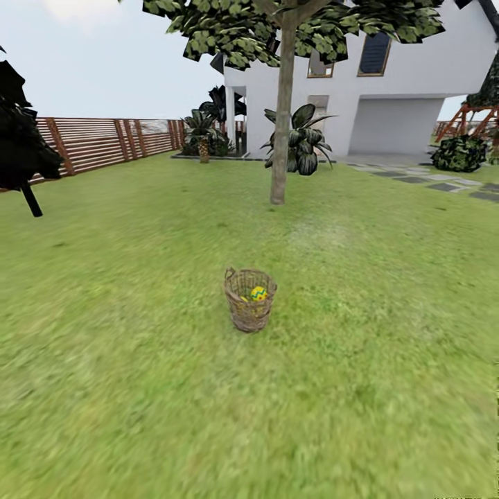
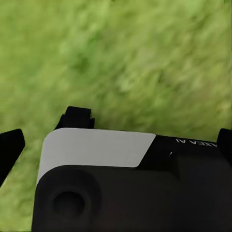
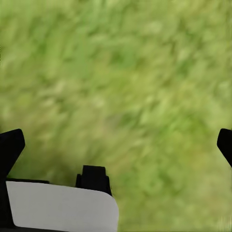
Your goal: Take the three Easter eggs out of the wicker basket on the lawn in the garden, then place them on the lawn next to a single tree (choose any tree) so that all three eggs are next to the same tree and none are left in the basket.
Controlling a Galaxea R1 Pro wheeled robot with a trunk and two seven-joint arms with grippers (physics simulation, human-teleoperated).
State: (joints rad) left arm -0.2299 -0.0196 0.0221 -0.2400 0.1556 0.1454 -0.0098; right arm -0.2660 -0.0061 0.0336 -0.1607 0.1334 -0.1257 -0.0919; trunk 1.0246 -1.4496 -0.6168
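The wicker basket (image 1: pixel 249 300) stands upright on the lawn (image 1: pixel 138 388) a few metres ahead of me in the head view. Inside it lies a yellow Easter egg (image 1: pixel 258 293) with a green zigzag band; the woven wall hides whatever else is in there. Further back, slightly to the right, rises the tree (image 1: pixel 280 138) with its thick grey-brown trunk and leafy crown. In the left wrist view my left gripper (image 2: pixel 117 145) hangs open over bare grass. The right gripper (image 3: pixel 116 145) is open too, with only grass between its fingers.
A brown slatted fence (image 1: pixel 104 142) runs along the back left, with a dark conifer (image 1: pixel 21 145) in front of it. The white house (image 1: pixel 388 90), palms (image 1: pixel 299 142) and a bush (image 1: pixel 459 153) stand at the back. Grey stepping stones (image 1: pixel 430 181) lie at the far right.
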